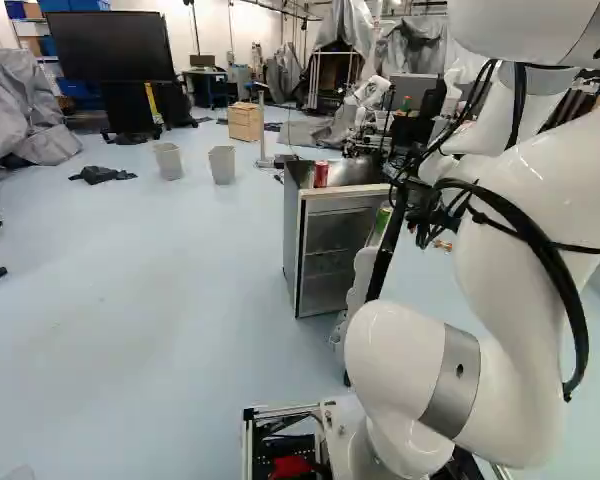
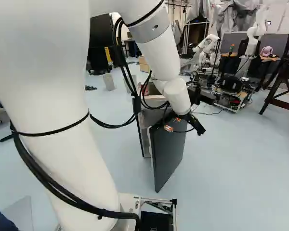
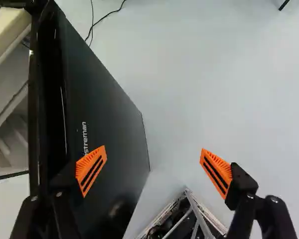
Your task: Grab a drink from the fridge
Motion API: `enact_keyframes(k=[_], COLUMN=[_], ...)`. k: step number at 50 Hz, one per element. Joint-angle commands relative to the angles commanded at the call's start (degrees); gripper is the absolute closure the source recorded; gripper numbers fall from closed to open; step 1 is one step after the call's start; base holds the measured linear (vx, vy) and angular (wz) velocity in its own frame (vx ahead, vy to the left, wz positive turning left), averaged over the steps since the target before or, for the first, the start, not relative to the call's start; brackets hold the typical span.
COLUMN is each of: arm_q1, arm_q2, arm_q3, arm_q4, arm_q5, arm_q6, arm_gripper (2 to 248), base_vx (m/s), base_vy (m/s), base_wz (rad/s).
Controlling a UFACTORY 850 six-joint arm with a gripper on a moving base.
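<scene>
The small silver-and-black fridge [image 1: 292, 230] has its flat dark door [image 2: 168, 149] swung out, presumably to give access to the shelves. The black two-fingered hand with orange pads [image 3: 153, 154] is released, its fingers wide apart and nothing between them; it hangs near the door's top, at one o'clock from the panel's middle in the right base view. One finger lies over the outer face (touching or not, I can't tell), a position that would suit nudging the door shut. In the left base view, a red can [image 1: 321, 174] stands on the fridge's top; a green can [image 1: 383, 215], at four o'clock from it, seems tucked into the door's inner rack, likely the drink to reach.
</scene>
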Motion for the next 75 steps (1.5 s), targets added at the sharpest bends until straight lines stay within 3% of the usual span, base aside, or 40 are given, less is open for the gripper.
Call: enact_keyframes(k=[25,75], arm_q1=[0.01,4.43], arm_q2=[-4.71,-1.44], arm_q3=[-1.53,2.64], arm_q4=[-7.28,-7.69], arm_q5=[0.0,0.0], arm_q6=[0.0,0.0], arm_gripper=[3,3], base_vx=[0.0,0.0], base_vy=[0.0,0.0], base_wz=[0.0,0.0])
